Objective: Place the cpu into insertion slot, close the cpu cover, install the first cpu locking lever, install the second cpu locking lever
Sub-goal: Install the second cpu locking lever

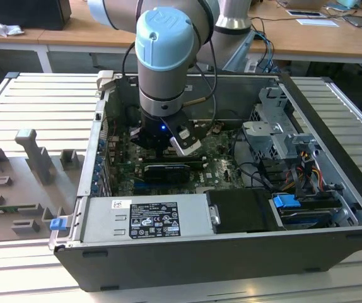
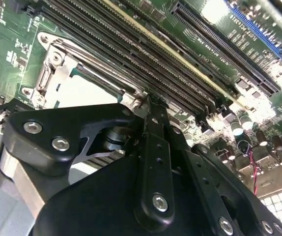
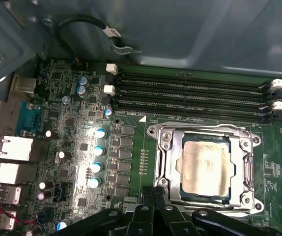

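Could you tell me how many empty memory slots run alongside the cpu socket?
4 memory slots, lying side by side as parallel rows between the cpu and the case wall.

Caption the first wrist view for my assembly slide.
Pale silver-beige square cpu seated in the black-framed insertion slot, silver-grey metal cpu cover closed around it, gripper at the socket edge.

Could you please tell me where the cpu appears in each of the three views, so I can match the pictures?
Exterior view: the arm's wrist and gripper stand over the motherboard, hiding that spot.
First wrist view: the cpu lies in its socket under the closed cpu cover.
Second wrist view: the cpu sits just beyond the gripper linkage.
Shared landmark: the memory slots run alongside the socket.
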Controlling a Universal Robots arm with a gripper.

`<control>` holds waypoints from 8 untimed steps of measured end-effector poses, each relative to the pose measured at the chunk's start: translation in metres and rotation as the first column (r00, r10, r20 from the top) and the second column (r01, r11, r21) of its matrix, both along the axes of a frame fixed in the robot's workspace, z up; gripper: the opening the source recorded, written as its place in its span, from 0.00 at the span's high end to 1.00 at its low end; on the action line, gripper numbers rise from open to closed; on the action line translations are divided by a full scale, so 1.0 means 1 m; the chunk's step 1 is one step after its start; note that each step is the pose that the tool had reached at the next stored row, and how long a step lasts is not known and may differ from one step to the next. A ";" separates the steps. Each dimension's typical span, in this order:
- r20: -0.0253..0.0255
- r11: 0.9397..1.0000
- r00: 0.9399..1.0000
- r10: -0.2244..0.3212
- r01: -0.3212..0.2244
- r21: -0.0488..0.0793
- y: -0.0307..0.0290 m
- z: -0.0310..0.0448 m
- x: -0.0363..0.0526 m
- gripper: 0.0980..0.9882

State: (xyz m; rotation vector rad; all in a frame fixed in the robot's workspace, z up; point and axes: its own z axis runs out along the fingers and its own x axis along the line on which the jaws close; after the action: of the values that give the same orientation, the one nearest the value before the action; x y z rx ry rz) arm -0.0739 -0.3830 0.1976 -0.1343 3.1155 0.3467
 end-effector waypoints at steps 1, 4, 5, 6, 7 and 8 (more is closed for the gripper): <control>0.000 1.000 1.000 0.000 0.000 0.001 0.0000 0.0001 0.0000 0.99; 0.000 1.000 1.000 0.000 0.000 0.001 0.0001 0.0068 0.0000 0.99; 0.000 1.000 1.000 0.000 0.000 0.001 0.0000 0.0090 0.0000 0.99; 0.000 1.000 1.000 0.000 0.000 0.001 0.0000 0.0115 0.0000 0.99; 0.000 1.000 1.000 0.000 0.000 0.001 0.0000 0.0129 0.0000 0.99; 0.000 1.000 1.000 0.000 0.000 0.001 0.0000 0.0138 0.0000 0.99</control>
State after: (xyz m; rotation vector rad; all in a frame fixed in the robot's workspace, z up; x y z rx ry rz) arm -0.0739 -0.3829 0.2114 -0.1340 3.1151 0.3479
